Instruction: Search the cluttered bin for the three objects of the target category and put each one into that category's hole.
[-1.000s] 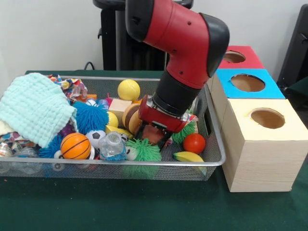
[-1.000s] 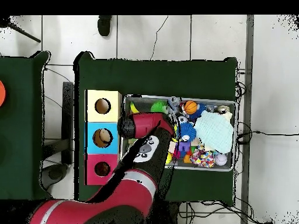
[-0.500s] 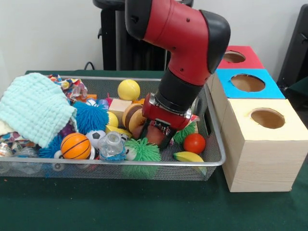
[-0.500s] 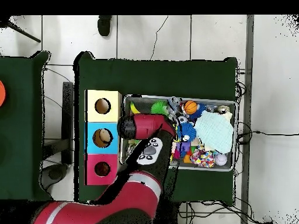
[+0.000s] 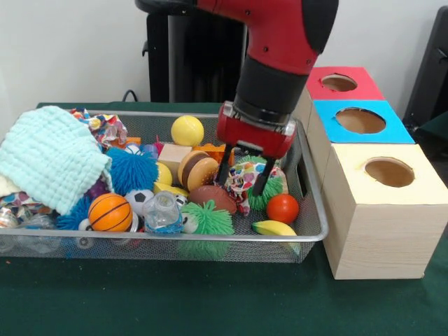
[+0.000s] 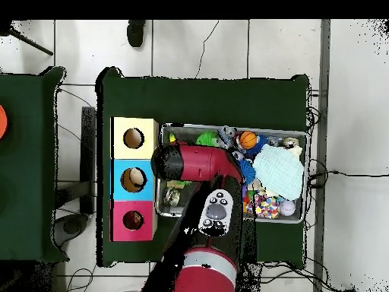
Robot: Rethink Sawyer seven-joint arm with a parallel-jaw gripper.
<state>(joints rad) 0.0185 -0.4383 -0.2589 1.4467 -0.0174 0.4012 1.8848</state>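
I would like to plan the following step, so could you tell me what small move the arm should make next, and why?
Probably a short, straight lift. The pincer grips a patterned fabric toy that hangs close over the green fuzzy toy and red ball, inside the bin. Swinging toward the boxes now might snag.

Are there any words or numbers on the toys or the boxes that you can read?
None: no word, number or label can be read in either view.
The three boxes show only plain tops, red, blue and cream, with round holes.
The toys in the wire bin carry patterns only, such as the basketball's lines.
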